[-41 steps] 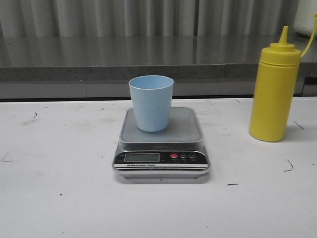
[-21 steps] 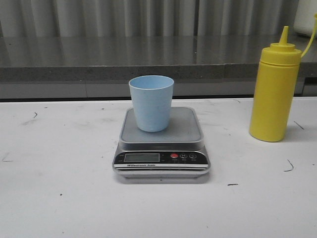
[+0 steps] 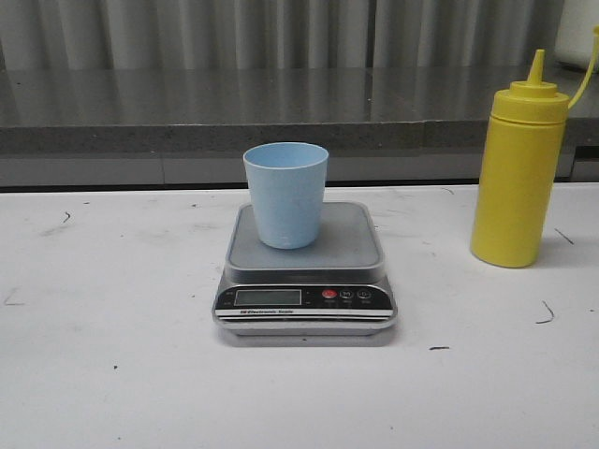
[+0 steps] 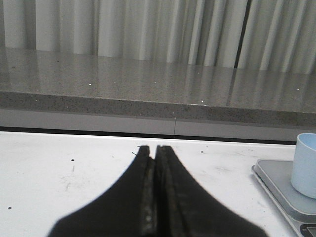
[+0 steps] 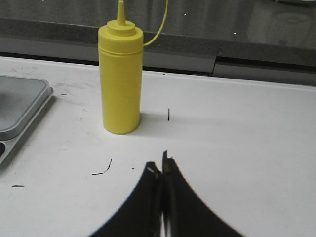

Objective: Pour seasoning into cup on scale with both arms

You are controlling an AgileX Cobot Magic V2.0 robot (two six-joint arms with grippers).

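Both black grippers, left point(image 4: 152, 150) and right point(image 5: 160, 167), are sitting clenched on nothing above the white table point(image 3: 112, 374). The flat steel-topped digital scale point(image 3: 305, 271) is carrying the upright light blue plastic tumbler point(image 3: 285, 194). The tall yellow squeeze bottle point(image 3: 519, 168) is standing well apart, to its right.

Blue cup point(image 3: 285, 194) upright on scale point(image 3: 304, 271); yellow seasoning point(image 3: 518, 168) right.

Dim, even light; soft shadows; slightly grainy, blurred pictures.
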